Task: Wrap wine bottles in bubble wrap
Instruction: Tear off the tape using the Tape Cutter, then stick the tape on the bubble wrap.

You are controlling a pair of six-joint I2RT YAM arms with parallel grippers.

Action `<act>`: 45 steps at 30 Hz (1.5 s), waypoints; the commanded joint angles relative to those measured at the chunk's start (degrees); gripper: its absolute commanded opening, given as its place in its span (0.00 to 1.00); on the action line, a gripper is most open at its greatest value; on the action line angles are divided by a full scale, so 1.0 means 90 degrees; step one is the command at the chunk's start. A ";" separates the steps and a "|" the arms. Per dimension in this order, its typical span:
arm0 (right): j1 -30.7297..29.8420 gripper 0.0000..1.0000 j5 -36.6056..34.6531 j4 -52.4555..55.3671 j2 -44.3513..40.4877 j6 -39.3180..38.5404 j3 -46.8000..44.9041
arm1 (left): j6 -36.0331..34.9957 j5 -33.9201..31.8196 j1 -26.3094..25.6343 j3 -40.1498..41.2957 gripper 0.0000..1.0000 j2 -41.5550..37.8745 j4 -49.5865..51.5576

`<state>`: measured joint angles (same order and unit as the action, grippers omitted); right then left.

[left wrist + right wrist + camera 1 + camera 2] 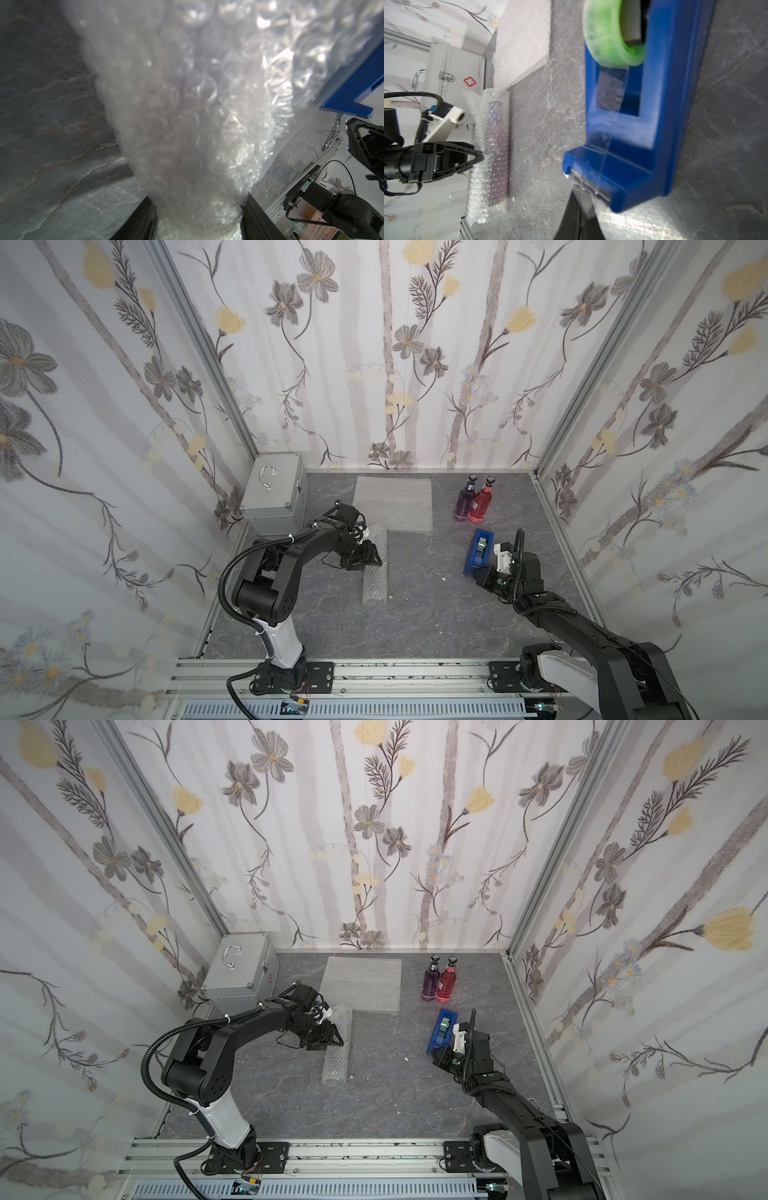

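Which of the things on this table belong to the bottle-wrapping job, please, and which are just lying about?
Job: bubble-wrapped bottle, flat bubble wrap sheets, purple bottle, red-pink bottle, blue tape dispenser (likely for sealing).
Lying about: silver first-aid case.

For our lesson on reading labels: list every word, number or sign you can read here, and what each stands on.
Red cross sign, no letters: on the silver metal case.
Small print beside that cross: too blurred to read.
Any print on the upright purple glass bottle and red-pink glass bottle: too small to read.
No word or number is legible.
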<state>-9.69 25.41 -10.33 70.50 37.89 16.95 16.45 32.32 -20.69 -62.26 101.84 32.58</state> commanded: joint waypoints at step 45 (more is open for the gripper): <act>-0.3299 0.00 0.1342 0.0941 0.2954 -0.0901 0.4043 | -0.0117 -0.0421 -0.0016 -0.0007 0.59 0.0099 0.0404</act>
<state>-38.11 38.13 -0.97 94.91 28.93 52.12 16.21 32.34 -20.78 -62.57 102.15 32.75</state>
